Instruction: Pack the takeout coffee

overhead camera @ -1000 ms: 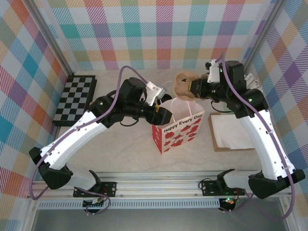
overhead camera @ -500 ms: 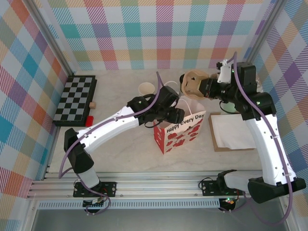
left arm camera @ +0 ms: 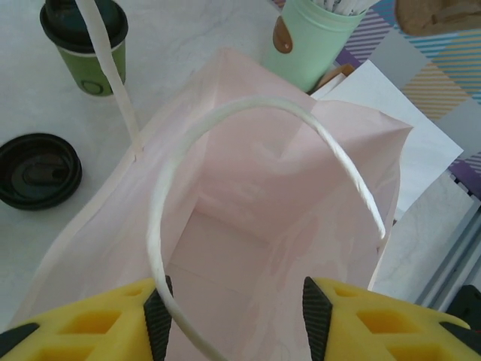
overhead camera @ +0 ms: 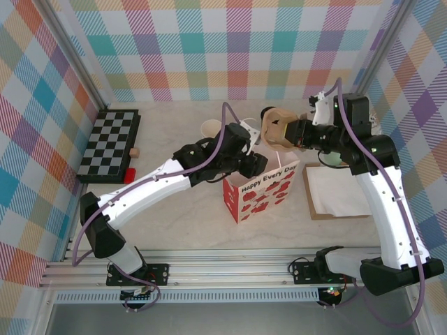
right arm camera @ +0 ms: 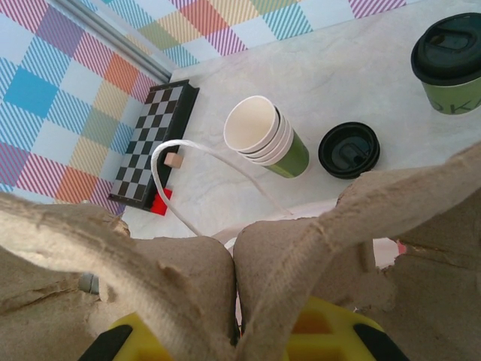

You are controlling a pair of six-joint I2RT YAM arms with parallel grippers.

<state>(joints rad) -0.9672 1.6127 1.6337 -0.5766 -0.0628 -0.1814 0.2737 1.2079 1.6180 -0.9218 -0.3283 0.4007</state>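
The takeout coffee (left arm camera: 84, 45) (right arm camera: 451, 64), a small green cup with a black lid, stands upright on the table beyond the paper gift bag (overhead camera: 260, 190) (left arm camera: 278, 195). My left gripper (overhead camera: 256, 165) (left arm camera: 237, 320) hovers at the bag's open mouth, looking into its pink, empty inside. Its jaws stand apart, and the bag's white handle (left arm camera: 161, 226) runs along the left pad (left arm camera: 158, 320). My right gripper (overhead camera: 297, 131) (right arm camera: 244, 338) is shut on a brown pulp cup carrier (overhead camera: 276, 124) (right arm camera: 361, 248), held in the air just behind the bag.
A nested stack of lidless green cups (overhead camera: 211, 128) (right arm camera: 267, 135) and a loose black lid (left arm camera: 37, 169) (right arm camera: 348, 149) lie behind the bag. A mint container (left arm camera: 319, 45) and white paper (overhead camera: 335, 192) sit right of it. A checkerboard (overhead camera: 110, 143), red block (overhead camera: 130, 174) and small wooden cube (overhead camera: 134, 151) are left.
My left arm has stretched to the right, bringing its gripper from the bag's left side to its mouth, jaws narrower. The right gripper and carrier shifted slightly right.
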